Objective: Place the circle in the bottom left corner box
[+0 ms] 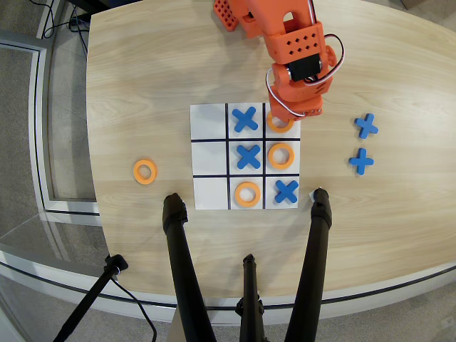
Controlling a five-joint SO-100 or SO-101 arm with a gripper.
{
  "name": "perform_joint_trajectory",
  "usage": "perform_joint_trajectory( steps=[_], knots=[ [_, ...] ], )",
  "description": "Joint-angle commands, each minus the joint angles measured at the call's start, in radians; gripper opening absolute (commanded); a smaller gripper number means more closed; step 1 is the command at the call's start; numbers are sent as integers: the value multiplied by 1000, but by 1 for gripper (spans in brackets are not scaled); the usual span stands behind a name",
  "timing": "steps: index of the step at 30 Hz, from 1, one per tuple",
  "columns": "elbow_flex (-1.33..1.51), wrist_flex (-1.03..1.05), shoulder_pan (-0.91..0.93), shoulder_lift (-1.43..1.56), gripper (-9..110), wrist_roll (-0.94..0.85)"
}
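In the overhead view an orange circle (pixel 279 126) lies in the grid's top-right cell (pixel 294 135), the top right corner box. Its upper edge is covered by my orange gripper (pixel 282 114), which hangs right over that cell. The arm's body hides the fingers, so their state and whether they touch the ring do not show. Two more orange rings sit in the grid (pixel 281 155) (pixel 247 194), and a third ring (pixel 144 172) lies on the table left of the paper.
Blue crosses fill three cells (pixel 244 119) (pixel 248 156) (pixel 286 191); two more (pixel 366 126) (pixel 361 161) lie on the wood to the right. Black stand legs (pixel 178 256) (pixel 317 242) reach over the near table edge below the grid. The arm's base (pixel 235 14) is at the top.
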Motion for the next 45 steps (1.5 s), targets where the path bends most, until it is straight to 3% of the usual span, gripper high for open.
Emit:
perform_joint_trajectory(
  steps=[1, 10, 12, 21, 29, 38, 45],
  knots=[
    [2, 5, 9, -5, 8, -6],
    [-28, 15, 12, 28, 16, 3],
    [-89, 86, 23, 49, 22, -3],
    [-321, 448, 44, 341, 23, -12],
    [110, 693, 71, 913, 23, -127],
    [563, 713, 305, 1367, 22, -328],
    [664, 699, 371, 1451, 0, -356]
  ],
)
